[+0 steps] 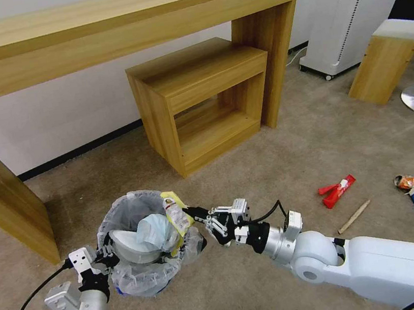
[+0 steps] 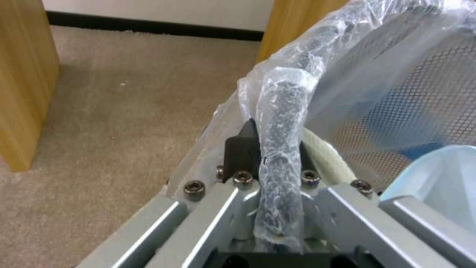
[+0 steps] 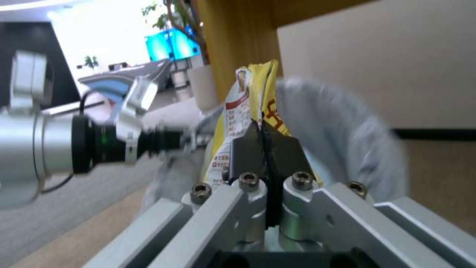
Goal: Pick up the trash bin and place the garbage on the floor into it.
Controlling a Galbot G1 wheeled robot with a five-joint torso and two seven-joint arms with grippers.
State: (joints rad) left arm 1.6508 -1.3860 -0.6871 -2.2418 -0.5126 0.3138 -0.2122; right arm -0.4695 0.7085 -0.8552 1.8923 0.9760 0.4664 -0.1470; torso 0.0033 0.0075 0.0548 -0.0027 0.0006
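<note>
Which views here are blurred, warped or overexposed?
Head view: sharp but bowed at the edges, the long table curving; the trash bin throws a soft shadow on the floor. Left wrist view: sharp on the left hand clamping the bin's rim. Right wrist view: streaked with motion blur, the room behind blown out, though the yellow wrapper in the right hand stays readable.

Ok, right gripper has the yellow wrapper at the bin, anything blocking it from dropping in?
Nothing visible blocks it. The right gripper holds the yellow wrapper at the trash bin rim, over the face mask inside. The left gripper grips the opposite rim.
</note>
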